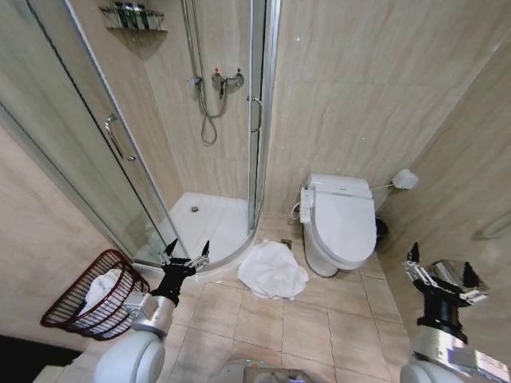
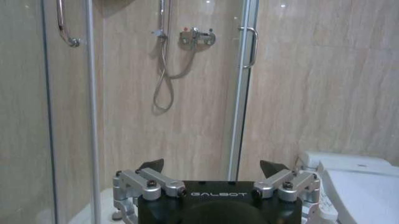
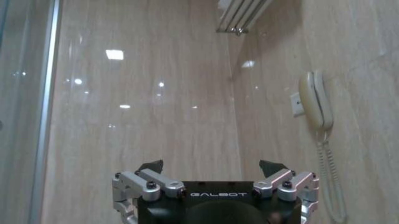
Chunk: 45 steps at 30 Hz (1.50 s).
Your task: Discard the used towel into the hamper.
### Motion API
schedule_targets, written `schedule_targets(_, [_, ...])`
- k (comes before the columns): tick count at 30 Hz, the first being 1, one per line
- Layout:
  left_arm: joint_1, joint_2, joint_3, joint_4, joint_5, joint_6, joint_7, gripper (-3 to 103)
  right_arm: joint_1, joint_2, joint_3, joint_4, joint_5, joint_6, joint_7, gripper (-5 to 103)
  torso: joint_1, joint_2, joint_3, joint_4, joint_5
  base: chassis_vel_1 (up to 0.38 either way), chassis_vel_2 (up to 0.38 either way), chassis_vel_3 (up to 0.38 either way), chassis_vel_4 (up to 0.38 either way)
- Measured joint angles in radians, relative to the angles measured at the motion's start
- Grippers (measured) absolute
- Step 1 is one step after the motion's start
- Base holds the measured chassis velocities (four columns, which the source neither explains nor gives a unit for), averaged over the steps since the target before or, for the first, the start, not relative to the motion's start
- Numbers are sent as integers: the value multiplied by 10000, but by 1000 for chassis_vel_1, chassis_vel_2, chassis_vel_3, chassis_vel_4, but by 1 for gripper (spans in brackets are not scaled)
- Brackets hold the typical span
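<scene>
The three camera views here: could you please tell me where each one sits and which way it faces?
Head view: on the head, looking down at the bathroom floor; white towel, hamper, both arms, left gripper, right gripper.
Left wrist view: on the left wrist, facing the shower enclosure; its open gripper fingers show.
Right wrist view: on the right wrist, facing a tiled wall with a wall phone; open fingers show.
Shared: head and left wrist views both show the shower and toilet.

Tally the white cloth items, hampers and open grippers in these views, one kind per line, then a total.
White cloth items: 2, the towel on the floor and a cloth in the hamper
Hampers: 1, the hamper
Open grippers: 2, left gripper, right gripper
Total: 5
</scene>
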State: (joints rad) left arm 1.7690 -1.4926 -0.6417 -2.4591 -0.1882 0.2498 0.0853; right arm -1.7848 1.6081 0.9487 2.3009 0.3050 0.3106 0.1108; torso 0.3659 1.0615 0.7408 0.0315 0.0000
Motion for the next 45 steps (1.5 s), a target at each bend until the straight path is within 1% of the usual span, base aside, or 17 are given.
schedule_targets(2, [0, 0, 0, 0, 0, 0, 0, 100, -52, 0, 39, -73, 175, 210, -251, 100, -64, -137, -72, -1, 0, 0, 0, 0, 0])
schedule_targets(3, [0, 0, 0, 0, 0, 0, 0, 100, -52, 0, 39, -73, 175, 210, -251, 100, -64, -137, -72, -1, 0, 0, 0, 0, 0])
schedule_targets(6, [0, 0, 0, -1, 0, 0, 0, 100, -18, 0, 63, -167, 215, 424, -373, 100, -156, -330, -175, 0, 0, 0, 0, 0, 0])
schedule_targets(8, [0, 0, 0, 0, 0, 0, 0, 100, 4, 0, 64, -188, 215, 473, -377, 100, -185, -392, -207, 0, 0, 0, 0, 0, 0])
schedule_targets(12, [0, 0, 0, 0, 0, 0, 0, 100, 53, 0, 75, -272, 207, 646, -380, 100, -297, -659, -363, 0, 0, 0, 0, 0, 0])
schedule_targets(17, [0, 0, 0, 0, 0, 0, 0, 100, 43, 0, 129, -359, 215, 791, -370, 100, -381, -847, -466, 0, 0, 0, 0, 0, 0])
schedule_targets(22, [0, 0, 0, 0, 0, 0, 0, 100, 13, 0, 279, -476, 359, 928, -281, 100, -502, -1112, -611, 0, 0, 0, 0, 0, 0])
schedule_targets(25, [0, 0, 0, 0, 0, 0, 0, 100, -8, 0, 373, -507, 509, 931, -249, 100, -578, -1286, -710, -1, 1, 0, 0, 0, 0])
schedule_targets(26, [0, 0, 0, 0, 0, 0, 0, 100, -8, 0, 373, -507, 509, 931, -249, 100, -578, -1286, -710, -1, 1, 0, 0, 0, 0])
schedule_targets(33, [0, 0, 0, 0, 0, 0, 0, 100, -46, 0, 361, -519, 511, 890, -250, 100, -743, -1664, -923, 0, 0, 0, 0, 0, 0])
schedule_targets(35, [0, 0, 0, 0, 0, 0, 0, 100, -58, 0, 351, -509, 524, 868, -250, 100, -762, -1709, -948, 0, 0, 0, 0, 0, 0])
schedule_targets(37, [0, 0, 0, 0, 0, 0, 0, 100, -127, 0, 330, -135, 792, 534, -189, 100, -830, -1861, -1034, 0, 0, 0, 0, 0, 0])
schedule_targets(38, [0, 0, 0, 0, 0, 0, 0, 100, -127, 0, 330, -135, 792, 534, -189, 100, -830, -1861, -1034, 0, 0, 0, 0, 0, 0])
schedule_targets(40, [0, 0, 0, 0, 0, 0, 0, 100, -155, 0, 383, 261, 1048, 274, -194, 100, -888, -1998, -1113, 0, -2, 0, 0, 0, 0])
schedule_targets(45, [0, 0, 0, 0, 0, 0, 0, 100, -23, 0, 460, 349, 904, 224, -258, 100, -967, -2173, -1210, 0, 0, 0, 0, 0, 0])
